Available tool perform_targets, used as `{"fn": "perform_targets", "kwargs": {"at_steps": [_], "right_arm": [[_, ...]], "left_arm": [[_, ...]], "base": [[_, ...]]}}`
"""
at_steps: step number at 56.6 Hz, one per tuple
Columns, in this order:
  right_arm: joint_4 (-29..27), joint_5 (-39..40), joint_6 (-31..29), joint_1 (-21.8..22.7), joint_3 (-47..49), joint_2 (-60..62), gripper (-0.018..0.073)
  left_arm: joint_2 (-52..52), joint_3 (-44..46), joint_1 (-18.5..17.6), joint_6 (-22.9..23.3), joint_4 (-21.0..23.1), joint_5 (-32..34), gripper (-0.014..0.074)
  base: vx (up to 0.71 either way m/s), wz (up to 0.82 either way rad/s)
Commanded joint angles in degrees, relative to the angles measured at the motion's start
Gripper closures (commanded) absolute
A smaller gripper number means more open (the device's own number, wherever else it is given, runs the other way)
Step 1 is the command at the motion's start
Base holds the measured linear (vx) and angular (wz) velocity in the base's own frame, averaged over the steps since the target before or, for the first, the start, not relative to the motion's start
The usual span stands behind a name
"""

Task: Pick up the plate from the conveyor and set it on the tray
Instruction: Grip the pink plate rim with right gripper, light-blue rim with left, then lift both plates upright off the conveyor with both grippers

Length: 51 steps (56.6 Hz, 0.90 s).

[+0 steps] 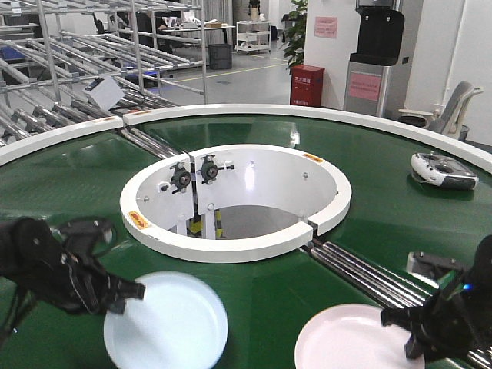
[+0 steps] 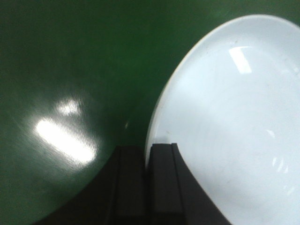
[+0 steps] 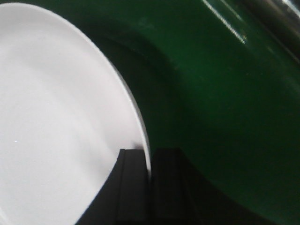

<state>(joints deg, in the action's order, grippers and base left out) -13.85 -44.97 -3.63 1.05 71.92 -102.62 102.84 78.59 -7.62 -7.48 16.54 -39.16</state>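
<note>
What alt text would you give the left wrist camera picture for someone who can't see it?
The left tool pinches the rim of a white plate that fills the right side. Glossy dark green conveyor belt, with bright light reflections, fills the left.

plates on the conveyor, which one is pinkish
The pink plate at lower right, rim in the jaws of the right gripper; the other plate, at left, is bluish white.
</note>
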Motion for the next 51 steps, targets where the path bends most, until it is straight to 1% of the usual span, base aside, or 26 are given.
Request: {"fn": "perform_targets", "kwargs": {"at_steps": [1,13,21,28,36,43,51], "right_arm": [[-1.7,1.8,-0.9,0.1,1.5,7.9,0.0572],[-4.8,1.7,-2.0,0.1,1.5,18.3,0.0572],[-5.1,0.3,-1.9,0.1,1.5,24.8,0.0572],[-6.7,-0.8,-1.9,0.1,1.5,30.6,0.0572],[-7.5,-1.6,-1.9,0.1,1.5,35.2,0.0572],[-7.5,-2.5,-1.7,0.1,1.4,37.6,0.0572],[-8.2,-0.7,-1.3,0.1,-1.1,41.8,0.0572]], "left_arm": [[-7.9,1.3,-0.2,0.0,1.4,2.8,0.0602],[-17.7,1.1,-0.2,0.1,1.4,1.8,0.0602],[-23.4,1.1,-0.2,0.2,2.3,-1.7,0.0602],[-27.8,1.1,-0.2,0.5,2.3,-3.5,0.0602],[-32.4,1.1,-0.2,2.2,2.3,-4.0,0.0602],[-35.4,1.0,-0.2,2.3,2.3,-5.0,0.0602],[-39.8,-2.3,-0.2,2.8,2.3,-3.6,0.0602]], "base": [[0.0,0.0],[0.0,0.0],[0.0,0.0],[0.0,0.0],[0.0,0.0],[0.0,0.0],[0.0,0.0]]}}
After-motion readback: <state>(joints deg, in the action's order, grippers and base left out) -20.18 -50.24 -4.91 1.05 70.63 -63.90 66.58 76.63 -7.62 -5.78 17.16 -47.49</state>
